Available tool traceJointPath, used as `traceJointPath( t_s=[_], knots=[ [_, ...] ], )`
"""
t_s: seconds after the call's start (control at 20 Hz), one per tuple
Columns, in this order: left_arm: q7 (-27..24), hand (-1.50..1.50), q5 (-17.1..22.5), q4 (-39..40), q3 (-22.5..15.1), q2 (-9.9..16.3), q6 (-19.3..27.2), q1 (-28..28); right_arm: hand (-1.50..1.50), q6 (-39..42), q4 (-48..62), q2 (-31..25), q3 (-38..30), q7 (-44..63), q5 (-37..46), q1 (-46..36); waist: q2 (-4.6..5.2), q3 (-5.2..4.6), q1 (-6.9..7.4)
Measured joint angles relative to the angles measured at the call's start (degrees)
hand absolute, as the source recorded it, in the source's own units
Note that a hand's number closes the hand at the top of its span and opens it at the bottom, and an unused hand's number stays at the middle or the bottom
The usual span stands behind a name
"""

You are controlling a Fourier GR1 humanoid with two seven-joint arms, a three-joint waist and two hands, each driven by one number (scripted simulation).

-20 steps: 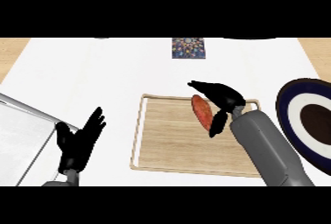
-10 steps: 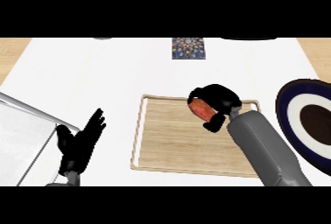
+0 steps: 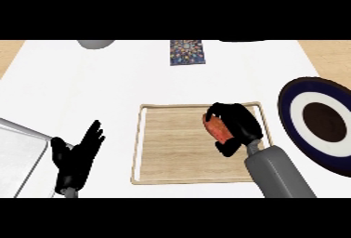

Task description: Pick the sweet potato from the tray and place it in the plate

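Observation:
An orange-red sweet potato sits at the right side of the light wooden tray. My right hand is over it, fingers and thumb curled round it, so much of it is hidden. A round plate with a dark blue rim, white ring and brown centre lies to the right of the tray, reaching the view's right edge. My left hand rests open, fingers up, at the lower left, away from the tray.
A pale grey flat slab fills the lower left corner beside the left hand. A small patterned card lies at the counter's far middle, and a grey round object shows at the far left edge.
My right hand was open over the sweet potato a second ago; its fingers have since curled round it. The left hand has stayed put.

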Motion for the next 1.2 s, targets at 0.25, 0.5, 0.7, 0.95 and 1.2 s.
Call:
traceJointPath(
  t_s=[0.25,0.5,0.7,0.95,1.2],
  knots=[
    [0.1,0.0,0.9,-0.5,1.8,0.7,0.4,1.9,1.5,-11.6,-14.8,2.4,-0.5,0.6,-0.1,11.7,-0.78,0.03,-2.93],
    [-0.5,0.0,0.7,-1.3,1.6,0.3,0.7,2.7,1.5,-21.0,-30.8,3.8,-0.5,-0.1,-1.3,26.0,-0.47,0.04,-3.37],
    [0.0,0.0,0.2,-1.4,0.9,-0.1,1.0,1.4,1.5,-25.6,-43.7,4.2,-1.6,-0.7,-5.8,38.1,0.2,0.04,-2.05],
    [0.5,0.0,-0.1,-1.5,-0.5,-0.6,0.1,0.7,1.5,-29.0,-53.3,3.4,-6.2,-5.3,-18.1,50.7,0.85,0.08,0.44],
    [1.5,0.0,-0.7,-1.5,-1.3,-1.2,0.1,-0.9,1.5,-28.9,-53.4,1.8,-16.8,-11.3,-34.0,52.5,1.22,0.1,2.15]
  ],
)
